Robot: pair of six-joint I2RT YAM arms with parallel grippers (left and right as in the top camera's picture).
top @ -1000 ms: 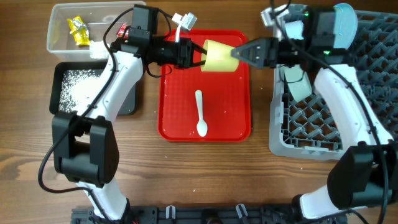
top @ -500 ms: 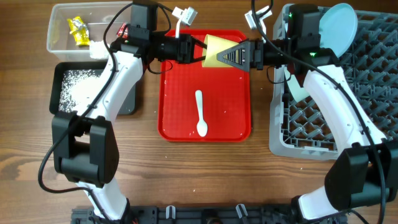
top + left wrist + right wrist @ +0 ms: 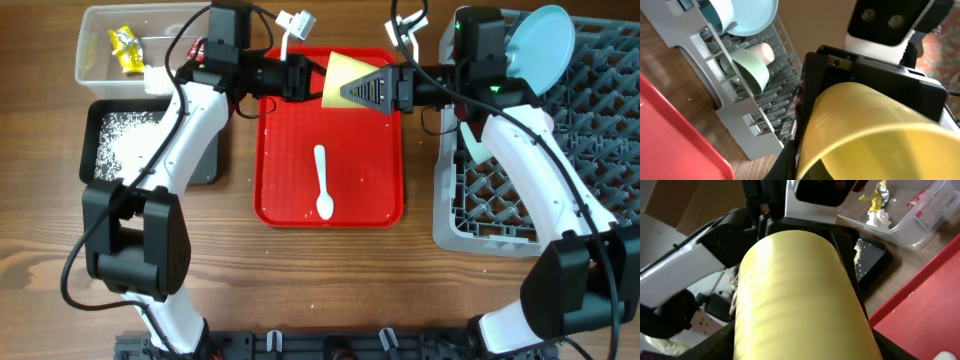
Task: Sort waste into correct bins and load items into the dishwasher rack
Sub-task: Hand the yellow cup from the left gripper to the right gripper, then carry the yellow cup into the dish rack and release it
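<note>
Over the tray's (image 3: 300, 190) far edge, your left gripper (image 3: 318, 82) pinches the cup (image 3: 337, 72). The right gripper's (image 3: 352, 92) jaws straddle it, but I cannot tell if they grip. Seat the right firmly before releasing the left.

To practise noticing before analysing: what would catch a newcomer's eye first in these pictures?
The yellow cup, held up over the far end of the red tray where the left arm and right arm meet. A white spoon lies mid-tray, and a light-blue plate stands in the grey rack on the right.
</note>
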